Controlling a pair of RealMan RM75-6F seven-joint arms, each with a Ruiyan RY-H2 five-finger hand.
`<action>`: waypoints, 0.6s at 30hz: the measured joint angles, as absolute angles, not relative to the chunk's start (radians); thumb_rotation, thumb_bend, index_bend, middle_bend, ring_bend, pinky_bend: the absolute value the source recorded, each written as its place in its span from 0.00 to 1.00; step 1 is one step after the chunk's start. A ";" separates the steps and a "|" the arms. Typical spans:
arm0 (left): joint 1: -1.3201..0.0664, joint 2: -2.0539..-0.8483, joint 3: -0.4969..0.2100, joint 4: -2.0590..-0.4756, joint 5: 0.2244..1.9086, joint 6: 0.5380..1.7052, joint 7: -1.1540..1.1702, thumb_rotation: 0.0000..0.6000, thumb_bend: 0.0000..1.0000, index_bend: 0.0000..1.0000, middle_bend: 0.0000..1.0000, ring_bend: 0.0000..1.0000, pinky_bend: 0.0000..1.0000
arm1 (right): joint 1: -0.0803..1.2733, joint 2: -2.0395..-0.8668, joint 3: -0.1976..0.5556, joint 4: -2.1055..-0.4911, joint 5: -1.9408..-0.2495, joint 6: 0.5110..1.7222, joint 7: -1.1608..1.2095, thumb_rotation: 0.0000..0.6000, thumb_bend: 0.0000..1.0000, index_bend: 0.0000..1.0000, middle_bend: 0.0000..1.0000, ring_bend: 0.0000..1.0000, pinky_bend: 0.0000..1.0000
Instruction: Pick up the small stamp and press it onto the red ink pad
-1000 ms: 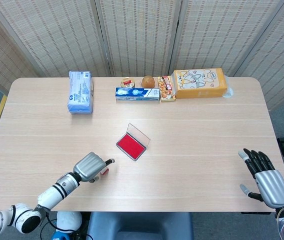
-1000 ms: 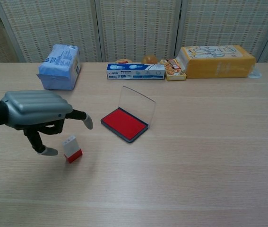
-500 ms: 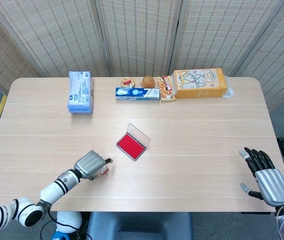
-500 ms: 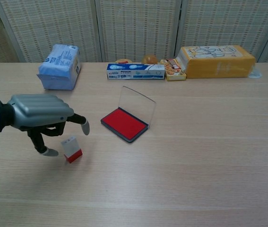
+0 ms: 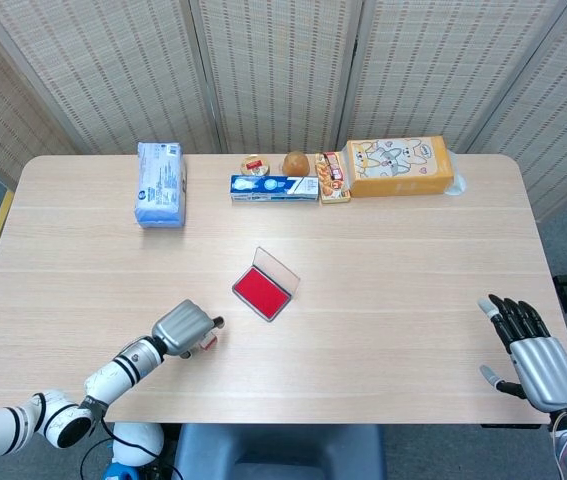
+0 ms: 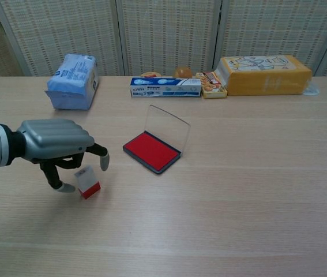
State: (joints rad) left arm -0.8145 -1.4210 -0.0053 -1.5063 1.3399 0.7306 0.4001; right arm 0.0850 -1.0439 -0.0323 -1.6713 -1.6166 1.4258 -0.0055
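One blocky, perhaps plastic stamp (image 6: 87,183)

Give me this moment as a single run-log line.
phase: reaching | left hand: over stamp, fingers apart, not gripping | right hand: idle at table edge, open | ink pad: lid up, unused

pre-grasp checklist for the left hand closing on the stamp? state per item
1. Left hand over the small stamp, fingers either side: ok.
2. Stamp upright on the table, not yet gripped: ok.
3. Finger contact with the stamp: cannot tell.
4. Red ink pad lid open, pad exposed: ok.
5. Table between stamp and pad free of objects: ok.
6. Right hand open at the table's near edge, away from the work: ok.
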 measured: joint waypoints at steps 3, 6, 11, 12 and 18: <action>-0.816 -1.421 -0.001 -1.509 1.336 0.730 0.408 1.00 0.29 0.35 1.00 1.00 0.94 | 0.085 -1.045 -0.033 -1.671 -1.616 1.424 -0.009 1.00 0.25 0.00 0.00 0.00 0.00; -0.818 -1.420 0.001 -1.515 1.327 0.730 0.417 1.00 0.29 0.35 1.00 1.00 0.94 | 0.084 -1.045 -0.034 -1.672 -1.619 1.426 -0.010 1.00 0.25 0.00 0.00 0.00 0.00; -0.822 -1.421 0.002 -1.511 1.317 0.730 0.424 1.00 0.29 0.36 1.00 1.00 0.94 | 0.082 -1.046 -0.035 -1.672 -1.622 1.431 -0.010 1.00 0.25 0.00 0.00 0.00 0.00; -0.823 -1.422 0.003 -1.507 1.314 0.730 0.428 1.00 0.29 0.36 1.00 1.00 0.94 | 0.082 -1.047 -0.034 -1.671 -1.621 1.430 -0.011 1.00 0.25 0.00 0.00 0.00 0.00; -0.828 -1.428 0.005 -1.495 1.297 0.731 0.443 1.00 0.29 0.39 1.00 1.00 0.94 | 0.084 -1.048 -0.031 -1.671 -1.614 1.427 -0.014 1.00 0.25 0.00 0.00 0.00 0.00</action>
